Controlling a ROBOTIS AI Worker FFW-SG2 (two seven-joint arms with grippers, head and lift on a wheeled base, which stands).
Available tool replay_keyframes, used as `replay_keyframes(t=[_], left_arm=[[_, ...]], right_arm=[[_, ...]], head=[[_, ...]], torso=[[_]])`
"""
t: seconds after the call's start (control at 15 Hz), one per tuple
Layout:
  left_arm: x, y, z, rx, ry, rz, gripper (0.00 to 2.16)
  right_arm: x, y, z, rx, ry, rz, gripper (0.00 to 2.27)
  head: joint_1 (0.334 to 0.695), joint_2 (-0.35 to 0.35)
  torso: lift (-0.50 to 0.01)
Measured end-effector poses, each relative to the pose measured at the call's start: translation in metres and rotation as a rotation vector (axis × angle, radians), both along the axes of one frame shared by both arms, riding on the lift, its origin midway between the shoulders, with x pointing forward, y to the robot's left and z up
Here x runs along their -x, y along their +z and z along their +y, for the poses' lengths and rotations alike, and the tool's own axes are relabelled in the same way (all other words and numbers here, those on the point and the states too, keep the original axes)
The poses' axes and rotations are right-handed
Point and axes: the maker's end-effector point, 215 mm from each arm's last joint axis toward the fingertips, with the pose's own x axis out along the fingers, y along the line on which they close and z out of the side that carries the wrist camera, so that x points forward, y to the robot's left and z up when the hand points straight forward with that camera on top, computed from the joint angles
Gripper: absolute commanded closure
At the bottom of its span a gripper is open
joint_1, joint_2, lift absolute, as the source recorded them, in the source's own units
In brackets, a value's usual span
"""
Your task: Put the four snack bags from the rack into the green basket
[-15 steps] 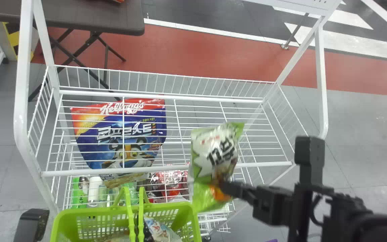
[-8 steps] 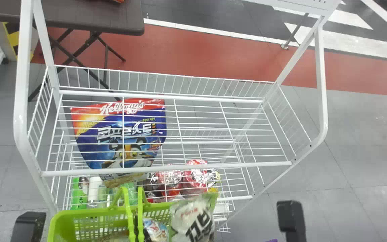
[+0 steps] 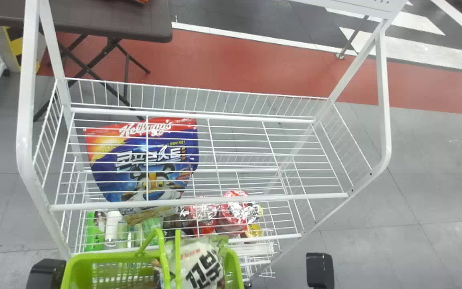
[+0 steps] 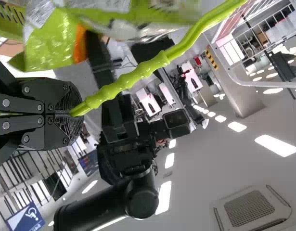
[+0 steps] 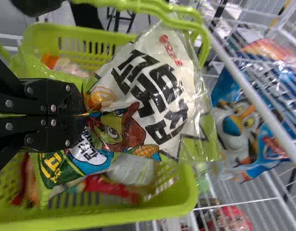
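Head view first: we see the white wire rack (image 3: 199, 198) standing tallest, spanning much of the scene. Next comes the dark counter (image 3: 106, 20) beyond it, at the upper left. Our green basket (image 3: 72, 269) sits before the rack, at the near edge, with bags inside. Behind the rack's wires, toward the left, we have the big blue-and-red snack bag (image 3: 150, 160), its printed front toward us. The white-and-green snack bag (image 3: 201, 265) is over the basket, tilted among the raised handles. Lower down in the rack, we find red-and-silver packs (image 3: 233, 212). At the near edge we spot dark parts of the left gripper (image 3: 45, 273), just beside the basket, and of the right gripper (image 3: 320, 269), off to its right. Looking from the right wrist, we see the right gripper (image 5: 83, 114) with its fingers pinching the white-and-green snack bag by one edge, above a green-and-yellow bag (image 5: 58, 168) in the basket. From the left wrist, the left gripper (image 4: 73, 114) has its fingers closed around the slim green handle (image 4: 133, 72).
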Motion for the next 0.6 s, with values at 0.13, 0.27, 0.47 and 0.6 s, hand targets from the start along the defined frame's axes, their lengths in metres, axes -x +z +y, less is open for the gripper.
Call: replay_keyframes(t=[0.13, 0.27, 0.47, 0.6], left_arm=[[0.002, 0.000, 0.000, 0.000, 0.000, 0.001, 2.13], [0.002, 0.000, 0.000, -0.001, 0.000, -0.001, 2.13], [0.000, 0.000, 0.002, -0.002, 0.003, -0.005, 2.13], [0.000, 0.000, 0.001, -0.002, 0.003, -0.009, 2.13]], right_arm=[[-0.001, 0.000, 0.010, -0.038, 0.002, -0.002, 2.01], [0.016, -0.010, 0.017, -0.039, 0.027, 0.052, 1.98], [0.051, -0.035, -0.001, -0.003, 0.023, 0.185, 1.34], [0.062, -0.047, -0.023, 0.026, -0.011, 0.237, 0.18]], head=[[0.695, -0.350], [0.695, -0.350], [0.695, -0.350], [0.695, -0.350]], torso=[[-0.006], [-0.006], [-0.006], [-0.006]])
